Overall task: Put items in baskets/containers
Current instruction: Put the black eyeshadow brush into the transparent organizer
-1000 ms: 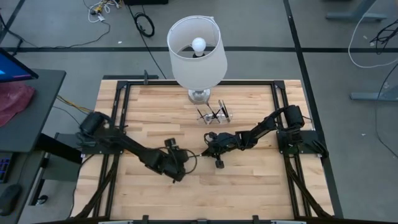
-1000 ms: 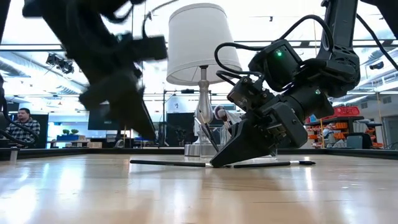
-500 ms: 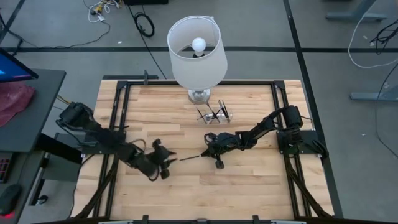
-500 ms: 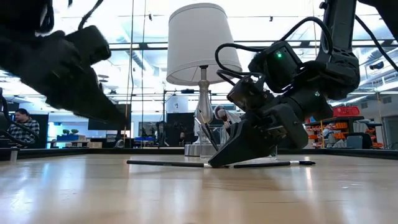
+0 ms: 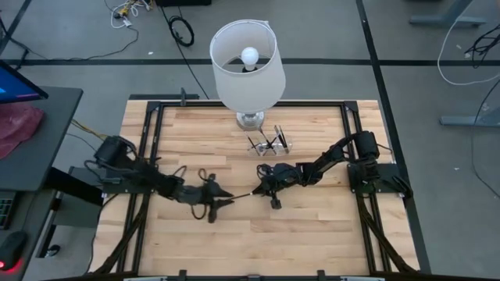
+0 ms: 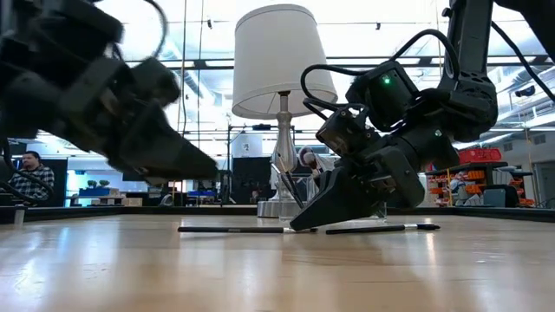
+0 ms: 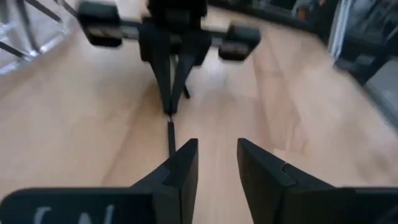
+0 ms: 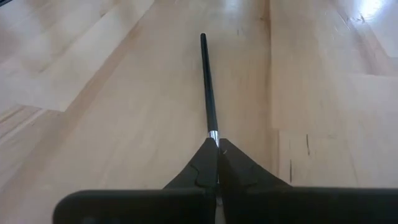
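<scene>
Two black jointed arms; looped black cables; tapered pincer fingers [image 8: 202, 167]

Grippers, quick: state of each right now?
Left gripper: open, holding nothing.
Right gripper: shut on a thin brush lying on the table.

My landmark is the tall table lamp with a white drum shade [image 5: 247, 66] and a silver metal base [image 5: 250, 119], standing at the far middle of my pale wooden plank tabletop [image 5: 312, 226]. Well left of the lamp, off the tabletop, a dark desk [image 5: 35, 140] carries a crumpled pink cloth [image 5: 17, 125]. Beyond the lamp, black cables [image 5: 182, 31] lie on the grey floor.
</scene>
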Controlling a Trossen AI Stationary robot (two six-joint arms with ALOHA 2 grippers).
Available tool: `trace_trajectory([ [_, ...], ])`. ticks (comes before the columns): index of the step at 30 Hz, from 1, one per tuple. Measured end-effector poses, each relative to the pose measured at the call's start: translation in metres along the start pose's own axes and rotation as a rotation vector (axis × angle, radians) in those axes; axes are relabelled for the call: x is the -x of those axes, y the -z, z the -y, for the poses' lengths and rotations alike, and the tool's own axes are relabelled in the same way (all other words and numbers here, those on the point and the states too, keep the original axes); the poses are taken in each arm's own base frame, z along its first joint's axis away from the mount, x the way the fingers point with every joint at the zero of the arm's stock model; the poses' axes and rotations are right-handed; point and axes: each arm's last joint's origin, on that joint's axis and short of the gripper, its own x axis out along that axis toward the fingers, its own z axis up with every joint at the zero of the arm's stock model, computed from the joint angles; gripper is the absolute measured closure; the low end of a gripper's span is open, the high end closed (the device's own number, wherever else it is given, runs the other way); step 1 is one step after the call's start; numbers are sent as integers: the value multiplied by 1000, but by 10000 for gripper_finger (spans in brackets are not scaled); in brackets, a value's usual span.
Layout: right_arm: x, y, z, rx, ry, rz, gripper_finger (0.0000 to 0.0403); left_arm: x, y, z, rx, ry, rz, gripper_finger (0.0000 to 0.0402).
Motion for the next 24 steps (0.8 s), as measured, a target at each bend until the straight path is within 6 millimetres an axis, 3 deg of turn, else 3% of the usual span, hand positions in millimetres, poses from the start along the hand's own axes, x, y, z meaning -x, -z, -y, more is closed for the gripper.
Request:
trace_trajectory([
  [7,0,0,0,-3,0,-10,398,-40,8,1,-56,-65,-160,235],
  [13,0,1,0,-12,-1,-21,399,-46,17,-3,-54,-169,-157,209],
  [18,0,2,0,-31,-2,-31,399,-47,30,-5,-30,-233,-145,216],
  [24,0,2,0,-33,-2,-31,399,-46,44,-1,-47,-286,-127,253],
])
